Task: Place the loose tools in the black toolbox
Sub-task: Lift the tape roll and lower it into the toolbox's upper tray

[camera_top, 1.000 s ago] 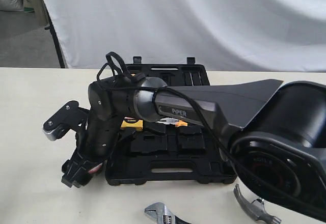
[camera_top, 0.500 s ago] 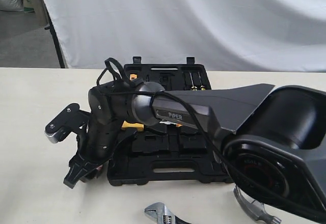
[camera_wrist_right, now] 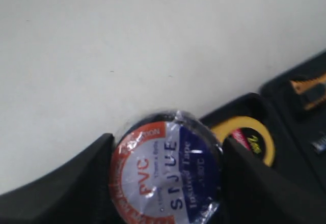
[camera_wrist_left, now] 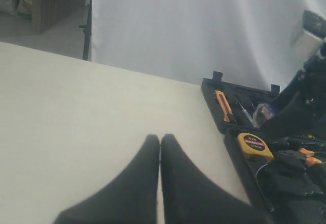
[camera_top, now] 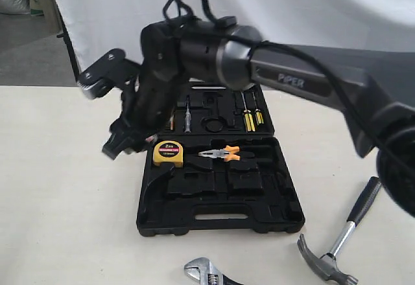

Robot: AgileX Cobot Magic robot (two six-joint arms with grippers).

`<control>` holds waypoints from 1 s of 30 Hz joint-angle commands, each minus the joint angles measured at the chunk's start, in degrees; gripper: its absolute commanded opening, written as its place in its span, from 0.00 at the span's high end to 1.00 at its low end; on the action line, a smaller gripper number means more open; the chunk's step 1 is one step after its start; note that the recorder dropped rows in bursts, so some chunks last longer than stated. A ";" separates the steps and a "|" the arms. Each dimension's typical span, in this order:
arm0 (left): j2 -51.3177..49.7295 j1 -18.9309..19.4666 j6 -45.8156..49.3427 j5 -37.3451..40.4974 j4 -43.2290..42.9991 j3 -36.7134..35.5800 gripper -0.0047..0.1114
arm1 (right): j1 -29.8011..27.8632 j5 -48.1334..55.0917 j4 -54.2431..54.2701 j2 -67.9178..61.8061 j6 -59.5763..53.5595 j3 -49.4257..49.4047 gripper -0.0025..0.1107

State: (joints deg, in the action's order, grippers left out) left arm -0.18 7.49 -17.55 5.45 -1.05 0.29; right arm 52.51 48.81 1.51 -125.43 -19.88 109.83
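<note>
The right gripper's [camera_wrist_right: 165, 183] two fingers [camera_wrist_right: 71, 193] were clamped either side of the one tape roll [camera_wrist_right: 165, 168]. They held it in the air just off the left edge of the open black toolbox [camera_top: 220, 225]. The left gripper [camera_wrist_left: 160, 147] hung over bare table [camera_wrist_left: 76, 122], its fingers pressed together and empty. Inside the case lay one yellow tape measure [camera_top: 168, 152] and one pair of orange-handled pliers [camera_top: 220, 153]. One wrench [camera_top: 207, 273] and one hammer [camera_top: 350, 225] lay on the table in front of the case.
</note>
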 commanded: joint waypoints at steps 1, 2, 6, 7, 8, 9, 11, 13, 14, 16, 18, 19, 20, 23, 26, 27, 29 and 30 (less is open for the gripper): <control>0.18 1.45 -0.27 -0.41 -0.25 0.15 0.95 | -6.29 1.55 -0.98 1.07 4.45 0.11 0.98; 0.18 1.45 -0.27 -0.41 -0.25 0.15 0.95 | -7.45 1.55 -0.98 1.07 5.72 0.00 0.98; 0.18 1.45 -0.27 -0.41 -0.25 0.15 0.95 | -13.07 1.37 -0.74 0.40 9.43 0.00 0.98; 0.18 1.45 -0.27 -0.41 -0.25 0.15 0.95 | -14.31 0.93 -0.74 -0.01 10.13 0.00 0.98; 0.18 1.45 -0.27 -0.41 -0.25 0.15 0.95 | -15.23 0.66 -0.74 -0.15 11.02 0.00 0.98; 0.18 1.45 -0.27 -0.41 -0.25 0.15 0.95 | -16.24 0.36 -0.74 -0.62 12.35 0.00 0.98; 0.18 1.45 -0.27 -0.41 -0.25 0.15 0.95 | -17.80 -0.96 -0.60 -1.48 14.65 0.00 0.98; 0.18 1.45 -0.27 -0.41 -0.25 0.15 0.95 | -18.96 -2.22 -0.48 -2.49 17.36 0.00 0.98; 0.18 1.45 -0.27 -0.41 -0.25 0.15 0.95 | -19.26 -2.49 -0.48 -3.13 18.77 0.00 0.98; 0.18 1.45 -0.27 -0.41 -0.25 0.15 0.95 | -19.71 -3.24 -0.48 -4.36 19.88 0.00 0.98; 0.18 1.45 -0.27 -0.41 -0.25 0.15 0.95 | -19.71 -4.97 -0.48 -5.36 19.88 0.00 0.98; 0.18 1.45 -0.27 -0.41 -0.25 0.15 0.95 | -19.71 -6.15 -0.48 -5.78 19.88 0.00 0.98; 0.18 1.45 -0.27 -0.41 -0.25 0.15 0.95 | -19.71 -7.12 -0.48 -6.33 19.88 0.00 0.98; 0.18 1.45 -0.27 -0.41 -0.25 0.15 0.95 | -19.71 -10.56 -0.48 -7.49 19.88 0.00 0.98; 0.18 1.45 -0.27 -0.41 -0.25 0.15 0.95 | -19.71 -15.01 -0.48 -8.66 19.88 0.00 0.98; 0.18 1.45 -0.27 -0.41 -0.25 0.15 0.95 | -19.71 -16.16 -0.48 -9.00 19.88 0.00 0.98; 0.18 1.45 -0.27 -0.41 -0.25 0.15 0.95 | -19.71 -18.55 -0.48 -9.82 19.88 0.00 0.98; 0.18 1.45 -0.27 -0.41 -0.25 0.15 0.95 | -19.71 -19.24 -0.48 -10.09 19.88 0.00 0.98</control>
State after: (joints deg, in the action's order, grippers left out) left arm -0.18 7.49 -17.55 5.45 -1.05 0.29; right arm 33.06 33.10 1.13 -134.79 0.00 109.83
